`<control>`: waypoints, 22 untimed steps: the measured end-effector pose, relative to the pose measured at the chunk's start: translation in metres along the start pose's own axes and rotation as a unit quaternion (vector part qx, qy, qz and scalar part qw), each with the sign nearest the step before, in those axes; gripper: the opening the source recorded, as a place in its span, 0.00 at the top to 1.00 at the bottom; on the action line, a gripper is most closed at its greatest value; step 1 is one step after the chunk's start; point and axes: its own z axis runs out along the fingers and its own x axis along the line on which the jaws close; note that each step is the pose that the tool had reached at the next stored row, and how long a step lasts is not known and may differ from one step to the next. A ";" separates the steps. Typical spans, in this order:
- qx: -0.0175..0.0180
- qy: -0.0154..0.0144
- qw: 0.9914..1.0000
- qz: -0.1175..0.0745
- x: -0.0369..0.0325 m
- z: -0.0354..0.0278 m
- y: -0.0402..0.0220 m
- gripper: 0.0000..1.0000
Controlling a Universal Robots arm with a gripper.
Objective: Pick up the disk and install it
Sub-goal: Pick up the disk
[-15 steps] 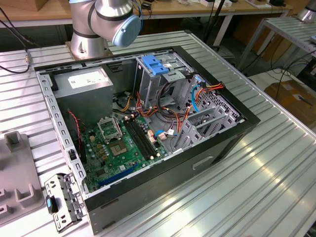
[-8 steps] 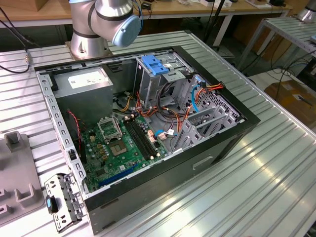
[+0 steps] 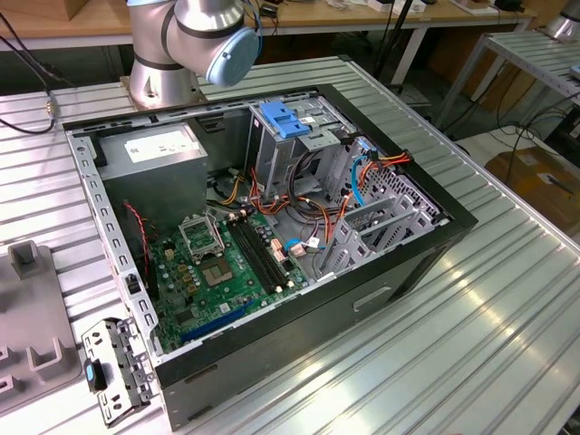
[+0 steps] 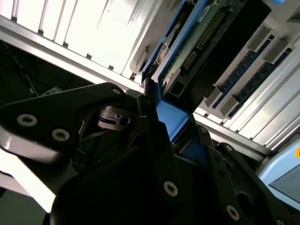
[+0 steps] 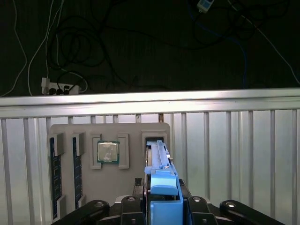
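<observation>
1. Now the biggest thing is the ribbed metal table (image 3: pixel 507 299). An open computer case (image 3: pixel 362 304) lies on it in the exterior view.
2. Inside the case stands a grey drive bay (image 3: pixel 313 140) with a blue bracket (image 3: pixel 283 120) on top.
3. A grey parts tray (image 5: pixel 133 130) lies flat on the table in the first wrist view. It keeps memory sticks (image 5: pixel 55 164) and a processor chip (image 5: pixel 107 152) in their own pockets.
4. The disk (image 5: pixel 157 151) stands on its edge in a slot of that tray, just beside the chip's pocket. Its blue frame points toward the claw.
5. The claw (image 4: pixel 171 112) is clamped on the disk's blue frame in the second wrist view, with one finger (image 4: pixel 146 105) pressed on each side.
6. I think this is the picking-up step. The disk is gripped but not out of its slot yet, and the installing part is not done.
7. I think getting it out calls for a firm hold and a straight pull with no tilt. The slot walls sit close to the disk on both sides.
</observation>
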 end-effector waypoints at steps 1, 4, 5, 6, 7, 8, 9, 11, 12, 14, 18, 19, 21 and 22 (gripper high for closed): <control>0.000 0.000 1.000 0.000 0.0000 -0.0005 0.0000 0.63; 0.000 0.000 1.000 0.000 0.0000 -0.0023 -0.0001 0.63; 0.000 0.000 1.000 0.000 0.0000 -0.0029 -0.0001 0.63; 0.000 0.000 1.000 0.000 0.0001 -0.0038 -0.0001 0.63; 0.000 0.000 1.000 0.000 0.0001 -0.0050 -0.0002 0.63; 0.000 0.000 1.000 0.000 0.0001 -0.0060 -0.0002 0.63; 0.000 0.000 1.000 0.000 0.0001 -0.0069 -0.0002 0.63; 0.000 0.000 1.000 0.000 0.0003 -0.0217 -0.0006 0.63; 0.000 0.000 1.000 0.000 0.0004 -0.0265 -0.0008 0.63; 0.000 0.000 1.000 0.000 0.0004 -0.0286 -0.0009 0.63; 0.000 0.000 1.000 0.000 0.0005 -0.0317 -0.0010 0.63; 0.000 0.000 1.000 0.000 0.0005 -0.0324 -0.0011 0.63; -0.001 0.000 1.000 0.000 0.0005 -0.0345 -0.0013 0.63; -0.001 0.000 1.000 0.000 0.0006 -0.0349 -0.0013 0.63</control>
